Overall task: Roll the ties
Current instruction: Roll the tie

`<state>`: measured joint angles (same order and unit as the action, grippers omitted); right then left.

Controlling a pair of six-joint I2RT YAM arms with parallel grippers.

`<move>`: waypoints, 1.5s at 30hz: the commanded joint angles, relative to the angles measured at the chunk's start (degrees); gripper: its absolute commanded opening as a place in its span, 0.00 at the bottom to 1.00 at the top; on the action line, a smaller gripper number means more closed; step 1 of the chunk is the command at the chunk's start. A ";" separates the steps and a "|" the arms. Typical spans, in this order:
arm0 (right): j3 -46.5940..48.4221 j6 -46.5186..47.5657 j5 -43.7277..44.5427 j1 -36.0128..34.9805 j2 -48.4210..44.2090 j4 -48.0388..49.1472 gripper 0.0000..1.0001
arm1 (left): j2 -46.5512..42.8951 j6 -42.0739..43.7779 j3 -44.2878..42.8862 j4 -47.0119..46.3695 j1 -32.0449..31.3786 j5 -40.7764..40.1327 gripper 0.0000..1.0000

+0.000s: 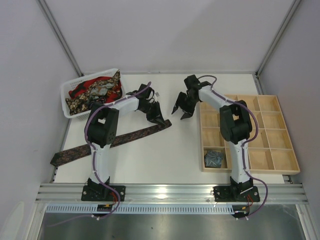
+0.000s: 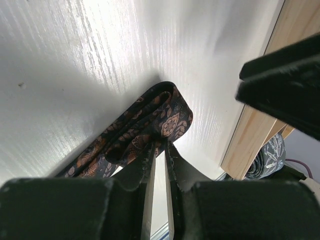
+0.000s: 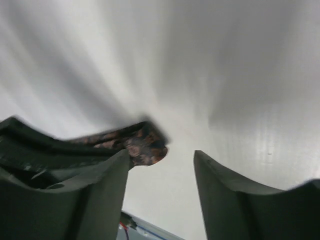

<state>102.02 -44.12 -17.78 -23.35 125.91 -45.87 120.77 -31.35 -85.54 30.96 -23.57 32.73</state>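
- dark brown tie [image 1: 135,135] lies diagonally on surface [image 1: 150,160], far end folded
- left gripper [image 2: 159,145]: jaws narrow, pinching the fold
- right gripper [image 3: 162,155]: jaws wide, holding nothing, beside fold
- grey-blue rolled tie [image 1: 214,158] in wooden tray [image 1: 285,159]

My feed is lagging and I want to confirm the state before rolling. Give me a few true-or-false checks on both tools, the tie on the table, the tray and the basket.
1. The left tool pinches the folded end of the dark patterned tie. True.
2. The right tool is shut on that same tie. False: its jaws stand open beside the tie's end and hold nothing.
3. One rolled tie sits in the wooden tray. True: it is in the near left compartment.
4. The white basket is empty. False: it holds several unrolled ties.
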 commanded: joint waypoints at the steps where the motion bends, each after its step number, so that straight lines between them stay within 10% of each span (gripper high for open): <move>1: -0.85 13.17 -10.15 0.15 -4.96 6.04 0.58 | 0.26 1.73 -2.27 0.50 0.63 0.32 0.18; 11: -1.91 20.12 -24.48 -0.02 -2.60 9.75 0.00 | 0.25 2.09 -2.09 0.68 0.98 -0.03 0.18; 45: -8.59 13.62 -23.53 -2.40 4.87 21.69 0.00 | -0.36 2.26 -3.33 2.00 1.51 0.32 0.18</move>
<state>93.84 -29.17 -43.48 -25.67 131.09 -27.79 121.64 -30.65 -87.46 32.32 -22.46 32.73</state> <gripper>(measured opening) 0.010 0.187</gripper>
